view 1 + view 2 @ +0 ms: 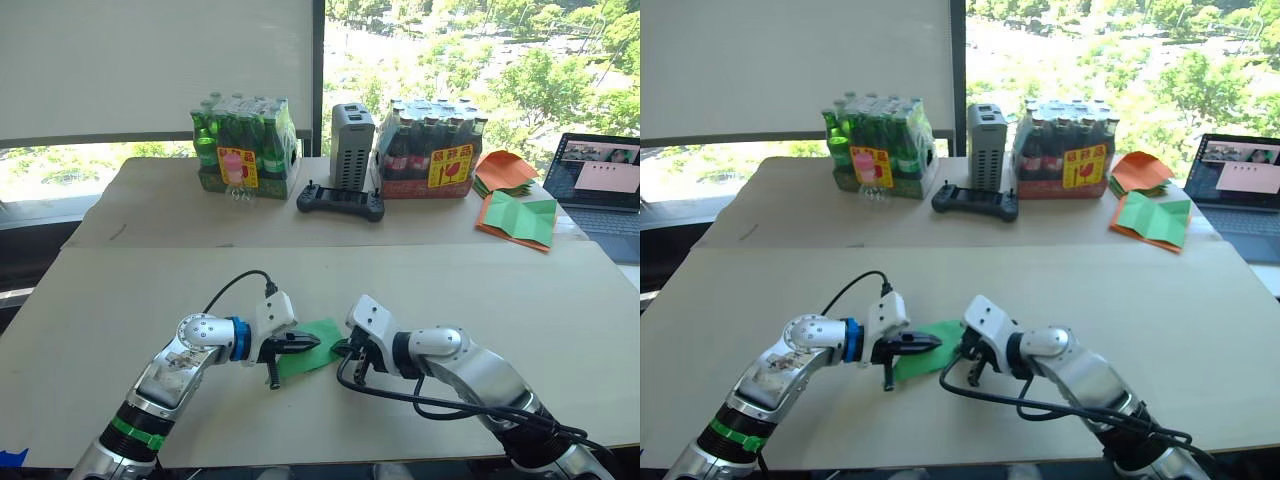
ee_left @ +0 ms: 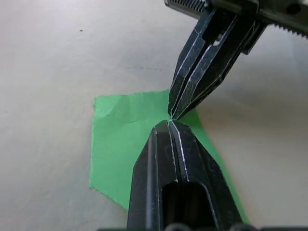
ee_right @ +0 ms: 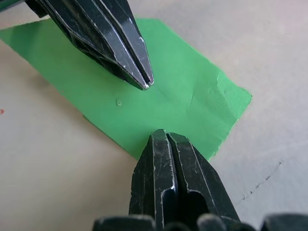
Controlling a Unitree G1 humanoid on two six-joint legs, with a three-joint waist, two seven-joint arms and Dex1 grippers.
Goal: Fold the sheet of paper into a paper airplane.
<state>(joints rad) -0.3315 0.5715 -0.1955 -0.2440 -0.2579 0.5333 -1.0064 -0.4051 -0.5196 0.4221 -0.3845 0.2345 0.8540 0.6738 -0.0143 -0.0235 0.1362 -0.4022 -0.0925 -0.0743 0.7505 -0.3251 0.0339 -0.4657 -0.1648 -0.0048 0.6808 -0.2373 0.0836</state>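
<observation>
Both arms are silver-grey metal with rounded, segmented housings. The left arm (image 1: 170,385), at the lower left of the frame, carries a bright green band near its base, a blue ring at the wrist, a round joint cap dotted with small screws, and a worn, scuffed patch on its forearm. A white boxy wrist module sits past the blue ring, with a black cable looping up from it. The right arm (image 1: 470,370), lower right, has a matching white module and thick black cables sagging below. Each arm ends in jaws of two tapered black fingers (image 3: 168,183), scratched along bare-metal edges.
</observation>
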